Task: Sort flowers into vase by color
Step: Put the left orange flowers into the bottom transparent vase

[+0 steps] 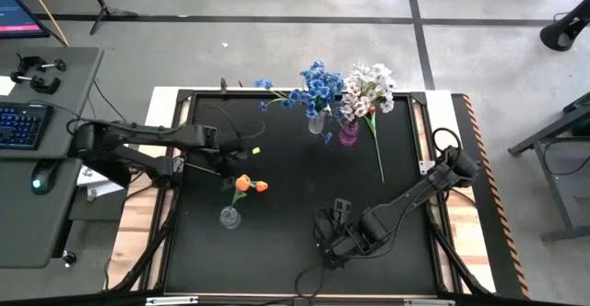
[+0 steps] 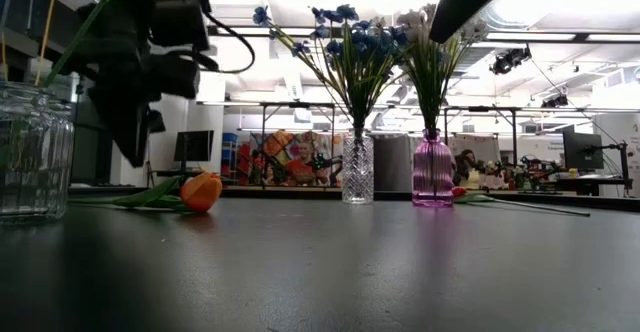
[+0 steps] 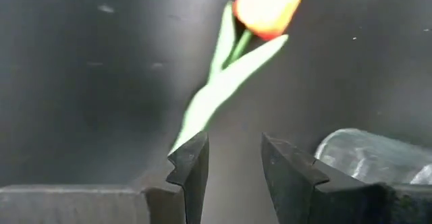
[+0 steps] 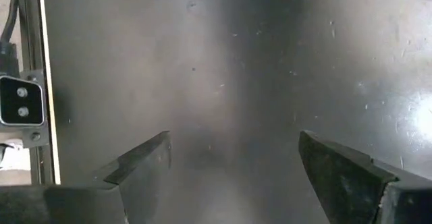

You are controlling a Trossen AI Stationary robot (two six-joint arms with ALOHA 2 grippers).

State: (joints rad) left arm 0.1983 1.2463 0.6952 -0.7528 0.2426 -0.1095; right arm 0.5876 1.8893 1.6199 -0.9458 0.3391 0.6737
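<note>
Standing blue flowers point(image 1: 315, 83) in clear vase point(image 1: 317, 123)

Orange tulip point(image 1: 261, 185) lies flat; another point(image 1: 243, 183) seemingly in clear vase point(image 1: 230, 217)

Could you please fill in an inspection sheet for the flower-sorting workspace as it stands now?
Surface: black mat on a wooden table, bare at its middle.
Job's things: blue spray in the clear cut-glass vase; white spray in the pink vase; one orange tulip lying on the mat beside a clear vase holding another; one red-tipped stem lying beside the pink vase.
Clutter: nothing seen on the mat.
Grippers: left gripper open, over the mat with a tulip just beyond its fingertips, nothing held; right gripper open, empty, low over the near mat.
Cables: black cable looped at the right arm's base.
Surroundings: keyboard and mouse on a side desk, left.
</note>
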